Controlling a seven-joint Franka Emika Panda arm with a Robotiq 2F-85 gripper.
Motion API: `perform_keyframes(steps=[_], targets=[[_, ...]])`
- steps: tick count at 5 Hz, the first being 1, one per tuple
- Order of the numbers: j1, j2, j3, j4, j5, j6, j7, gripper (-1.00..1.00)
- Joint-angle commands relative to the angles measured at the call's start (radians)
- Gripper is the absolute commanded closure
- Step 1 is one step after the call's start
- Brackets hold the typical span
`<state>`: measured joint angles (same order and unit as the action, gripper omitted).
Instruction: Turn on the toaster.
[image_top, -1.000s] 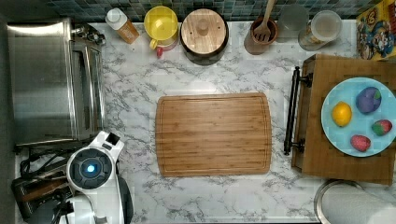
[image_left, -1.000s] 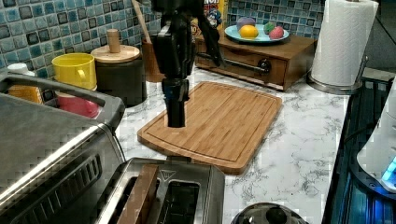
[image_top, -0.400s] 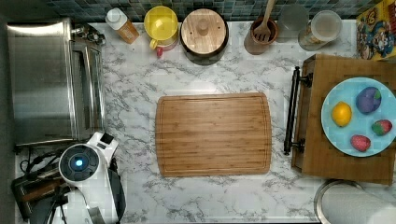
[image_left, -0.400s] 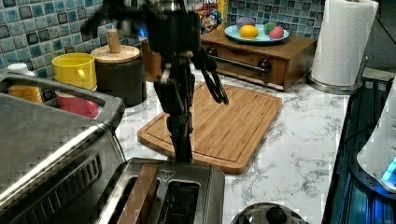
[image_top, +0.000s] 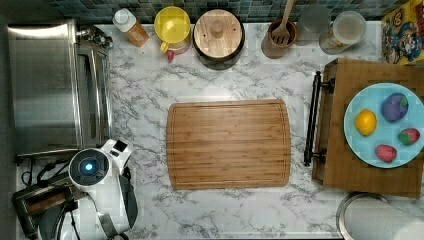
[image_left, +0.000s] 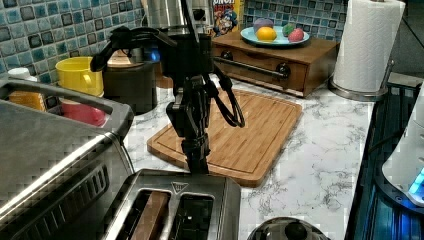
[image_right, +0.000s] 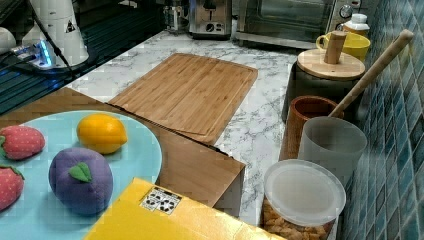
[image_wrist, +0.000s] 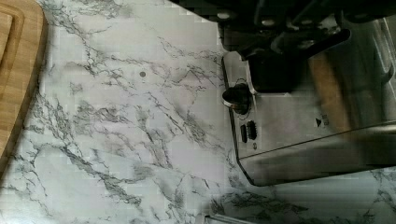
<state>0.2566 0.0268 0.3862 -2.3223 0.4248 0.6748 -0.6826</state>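
Clearly, the gripper (image_left: 199, 167) is lowered at the control end of the toaster (image_left: 175, 210) (set beside the toaster oven (image_left: 45, 160) on the bench (image_top: 150, 100)), presumably to reach its lever; the jaws are not spread.

I see the toaster (image_left: 175, 210) in the left view's lower centre, a small brushed-steel box standing upright on the marble counter, just beside the big toaster oven. Its two long top slots face up; the slot on the left view's left holds something brown. In the wrist view its end panel (image_wrist: 245, 116) carries a black knob and two small dark buttons.
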Motion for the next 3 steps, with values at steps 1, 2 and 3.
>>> perform_keyframes(steps=[1,2,3], targets=[[0.026,0.034,0.028,0.106,0.017,-0.006,0.030,1.00],[0.047,0.117,0.039,0.124,-0.066,-0.007,0.087,1.00],[0.071,0.218,0.037,0.146,-0.161,0.013,0.172,1.00]])
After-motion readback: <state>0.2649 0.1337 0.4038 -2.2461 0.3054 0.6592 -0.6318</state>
